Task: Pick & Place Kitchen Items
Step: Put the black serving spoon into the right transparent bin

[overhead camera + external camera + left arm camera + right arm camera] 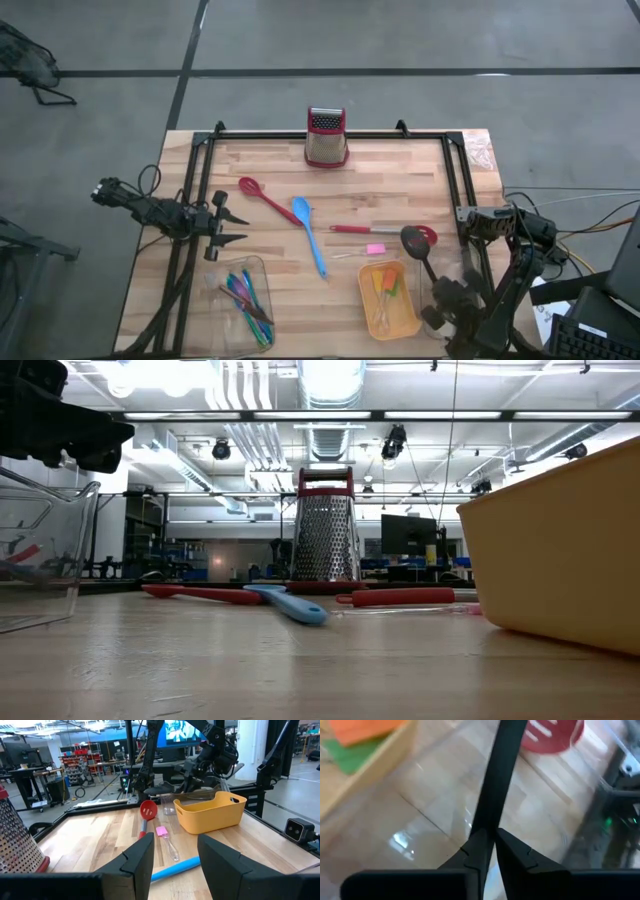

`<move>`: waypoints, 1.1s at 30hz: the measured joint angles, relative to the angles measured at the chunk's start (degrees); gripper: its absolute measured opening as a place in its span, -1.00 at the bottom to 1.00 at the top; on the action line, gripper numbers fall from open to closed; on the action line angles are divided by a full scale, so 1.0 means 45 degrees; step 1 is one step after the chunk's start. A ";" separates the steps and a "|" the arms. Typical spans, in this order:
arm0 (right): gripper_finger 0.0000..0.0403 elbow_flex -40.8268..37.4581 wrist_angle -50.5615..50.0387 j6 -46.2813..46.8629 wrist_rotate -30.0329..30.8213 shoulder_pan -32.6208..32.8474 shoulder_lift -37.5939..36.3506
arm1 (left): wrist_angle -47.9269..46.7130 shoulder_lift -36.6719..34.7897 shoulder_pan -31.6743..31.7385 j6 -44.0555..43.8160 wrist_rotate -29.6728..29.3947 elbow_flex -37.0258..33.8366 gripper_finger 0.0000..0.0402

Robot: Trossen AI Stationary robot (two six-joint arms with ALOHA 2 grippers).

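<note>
Right wrist view: right gripper (489,842) is pinched tight on the thin black handle of the black spoon (419,250), its round matte bowl beyond the fingertips beside the slotted red spatula (385,231); the yellow plastic tray (412,319) sits just beside it. Left gripper (232,224) hangs parted and unloaded at the table's left edge, the smooth blue spoon (308,231) ahead of it.

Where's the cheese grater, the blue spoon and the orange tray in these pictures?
Cheese grater (326,146): high view, on its metal face.
Blue spoon (302,210): high view, on its bowl.
Orange tray (409,322): high view, at the lower right.
</note>
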 joint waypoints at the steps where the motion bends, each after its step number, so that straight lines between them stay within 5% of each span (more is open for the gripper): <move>1: -0.85 0.0005 -0.0078 0.0068 -0.0185 0.0002 0.0005 | 0.0000 -0.0001 -0.0003 0.0000 -0.0001 0.0000 -0.21; 13: -0.96 0.0655 0.0480 -0.0239 -0.0864 0.0007 -0.0063 | 0.0000 -0.0001 0.0001 0.0000 0.0001 0.0000 -0.21; 25: -0.95 0.1273 -0.0943 0.0033 0.1553 -0.0056 -0.0273 | 0.0000 -0.0001 -0.0004 0.0000 0.0001 0.0000 -0.21; 33: -0.54 0.1153 -0.1203 -0.0316 0.1870 -0.0517 -0.0305 | 0.0000 -0.0001 -0.0002 -0.0003 0.0001 0.0000 -0.21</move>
